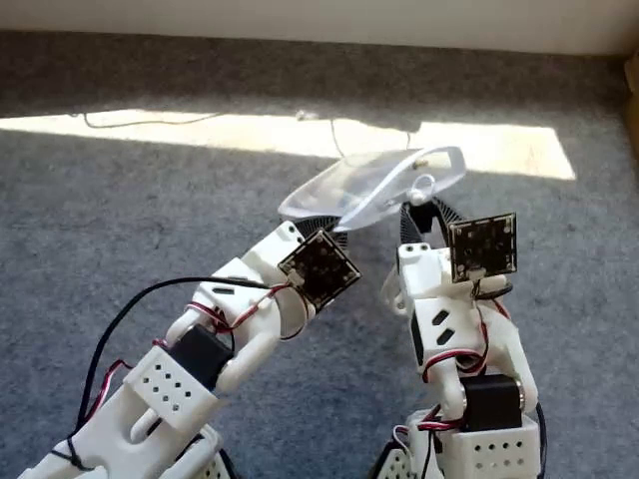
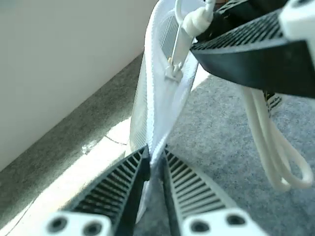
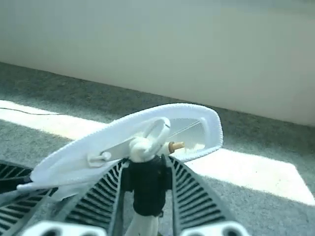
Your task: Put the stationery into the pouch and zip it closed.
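Observation:
A translucent white pouch [image 1: 374,185] hangs in the air above the carpet, held between both arms. My left gripper [image 2: 155,156] is shut on the pouch's edge [image 2: 157,113] at one end. In the high view, that left gripper [image 1: 318,222] sits under the pouch's left end. My right gripper [image 3: 146,162] is shut on the black piece on the white zipper pull cord [image 3: 142,147], close to the pouch's other end [image 1: 424,208]. The zipper slider [image 2: 172,71] sits near the right gripper's black finger [image 2: 246,54]. A wooden-tipped item [image 3: 176,146] shows through the pouch wall.
Grey carpet [image 1: 120,239] covers the floor, crossed by a sunlit strip [image 1: 200,130]. A thin cable [image 1: 150,122] lies on the strip. A pale wall [image 3: 157,44] runs behind. The cord's white loop [image 2: 275,147] dangles below the right gripper.

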Robot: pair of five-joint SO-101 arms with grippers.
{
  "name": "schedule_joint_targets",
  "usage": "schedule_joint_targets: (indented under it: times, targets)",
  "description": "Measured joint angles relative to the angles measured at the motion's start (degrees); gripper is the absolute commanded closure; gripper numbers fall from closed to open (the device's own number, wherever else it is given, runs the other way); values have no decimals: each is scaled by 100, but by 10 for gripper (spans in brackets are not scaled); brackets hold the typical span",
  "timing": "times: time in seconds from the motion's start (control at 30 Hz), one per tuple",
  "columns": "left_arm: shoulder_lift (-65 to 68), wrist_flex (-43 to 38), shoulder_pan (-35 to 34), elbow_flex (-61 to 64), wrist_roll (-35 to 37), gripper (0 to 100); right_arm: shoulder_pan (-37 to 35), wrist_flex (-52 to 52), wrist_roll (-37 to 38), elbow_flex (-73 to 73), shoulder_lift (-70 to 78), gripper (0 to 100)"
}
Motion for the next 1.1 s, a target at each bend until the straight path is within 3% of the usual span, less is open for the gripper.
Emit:
schedule_joint_targets:
  times: [1.1]
  targets:
    - [-484,765,-659,-114,18,995,1160,-369,79,-9,0,994]
